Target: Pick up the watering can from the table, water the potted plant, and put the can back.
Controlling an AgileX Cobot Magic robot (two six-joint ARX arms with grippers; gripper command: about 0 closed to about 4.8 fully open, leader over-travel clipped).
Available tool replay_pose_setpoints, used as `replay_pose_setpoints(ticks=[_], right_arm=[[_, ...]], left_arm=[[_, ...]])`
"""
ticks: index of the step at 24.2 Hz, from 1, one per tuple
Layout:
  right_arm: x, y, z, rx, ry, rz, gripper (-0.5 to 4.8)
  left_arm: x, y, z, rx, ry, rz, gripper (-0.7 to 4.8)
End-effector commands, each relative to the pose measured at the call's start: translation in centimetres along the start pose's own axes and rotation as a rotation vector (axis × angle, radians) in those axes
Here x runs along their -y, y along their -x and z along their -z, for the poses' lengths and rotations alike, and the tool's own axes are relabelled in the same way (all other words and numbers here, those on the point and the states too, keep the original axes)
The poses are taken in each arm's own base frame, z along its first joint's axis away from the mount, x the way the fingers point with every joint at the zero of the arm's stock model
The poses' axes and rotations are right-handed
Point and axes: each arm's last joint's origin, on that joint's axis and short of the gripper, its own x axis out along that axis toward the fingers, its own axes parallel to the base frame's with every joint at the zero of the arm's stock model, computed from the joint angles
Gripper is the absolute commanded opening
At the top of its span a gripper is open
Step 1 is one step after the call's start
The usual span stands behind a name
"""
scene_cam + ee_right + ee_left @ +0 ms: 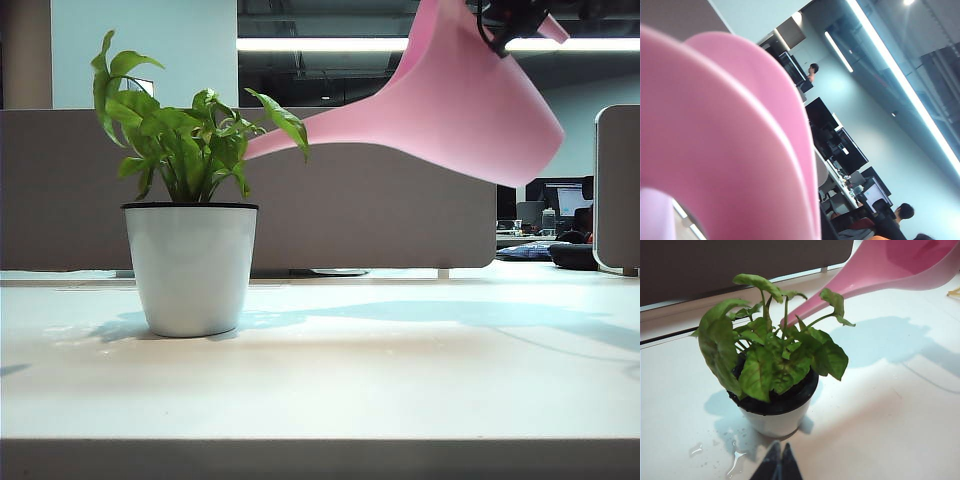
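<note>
The pouring step is in hand. The watering can (470, 110) hangs tipped in the air above the worktop (400, 370), its spout sloping down into the leaves of the potted plant (190, 200), which stands on the worktop's left part.

The right end effector (515, 20) is at the can's upper end near the top edge of the exterior view; it carries the can, though its fingers are hidden.

The left end effector (776, 465) waits high above the worktop, well away from the pot, fingertips pressed together and empty.

Next, I judge, comes levelling the can and setting it upright on the right side, where the worktop lies bare. A few water drops (735, 460) lie by the pot, so the spout tip should stay over the soil.
</note>
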Motion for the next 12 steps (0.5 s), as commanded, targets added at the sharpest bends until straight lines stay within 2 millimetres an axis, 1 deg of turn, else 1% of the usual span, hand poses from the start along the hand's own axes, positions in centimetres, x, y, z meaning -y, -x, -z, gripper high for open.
replay_pose_setpoints(ticks=[1, 3, 6, 12], right_arm=[[2.2, 0.4, -1.7, 0.092, 0.0, 0.121, 0.84], [2.3, 0.5, -1.8, 0.097, 0.0, 0.121, 0.84], [2.5, 0.8, -2.2, 0.14, 0.015, 0.078, 0.85], [1.9, 0.9, -2.8, 0.145, 0.077, 0.044, 0.85]], left_arm=[[0.0, 0.2, -0.2, 0.01, -0.002, 0.003, -0.06], [0.0, 0.2, -0.2, 0.009, -0.002, 0.003, -0.06], [0.0, 0.2, -0.2, 0.009, -0.002, 0.003, -0.06], [0.0, 0.2, -0.2, 0.009, -0.001, 0.003, -0.06]])
